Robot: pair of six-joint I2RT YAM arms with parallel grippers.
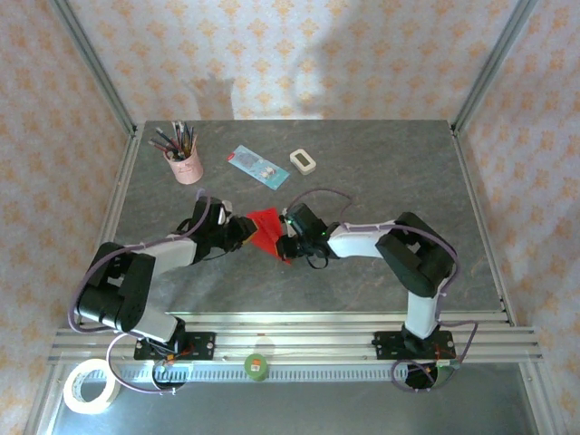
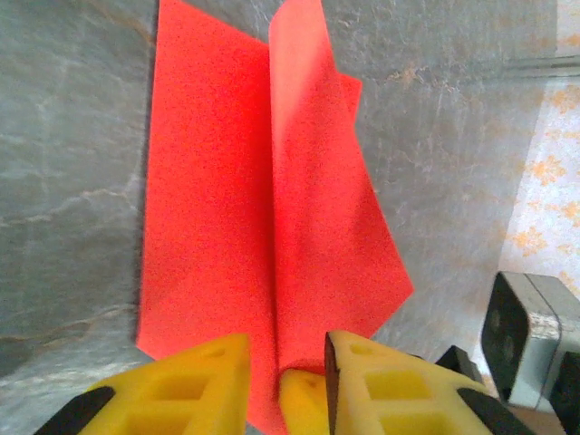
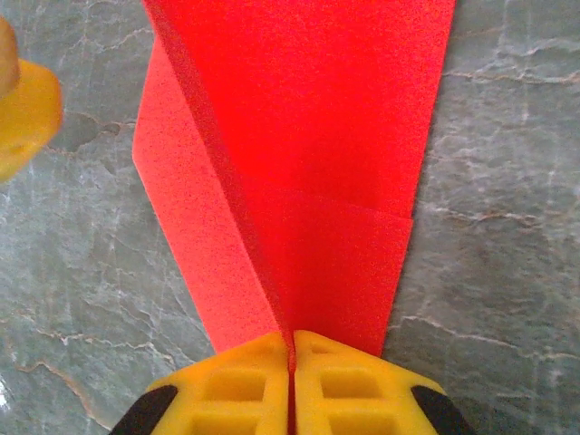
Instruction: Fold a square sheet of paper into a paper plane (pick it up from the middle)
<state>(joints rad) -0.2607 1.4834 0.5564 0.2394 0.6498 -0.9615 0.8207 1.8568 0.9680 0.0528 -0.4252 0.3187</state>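
Observation:
The red paper point(image 1: 265, 225) lies mid-table, folded into a creased shape with flaps standing up along a centre crease point(image 2: 272, 227). My right gripper point(image 1: 283, 245) holds its near end: in the right wrist view the yellow fingers point(image 3: 292, 337) are pressed together with the red crease point(image 3: 299, 181) pinched between them. My left gripper point(image 1: 243, 231) meets the paper from the other side. Its jaws point(image 2: 288, 349) stand apart, straddling the raised flap without pinching it. One yellow left fingertip point(image 3: 23, 109) shows beside the paper.
At the back stand a pink cup of pens point(image 1: 184, 163), a light blue card point(image 1: 258, 167) and a small white rounded block point(image 1: 303, 161). A tape roll point(image 1: 91, 385) and a green disc point(image 1: 256, 365) sit by the front rail.

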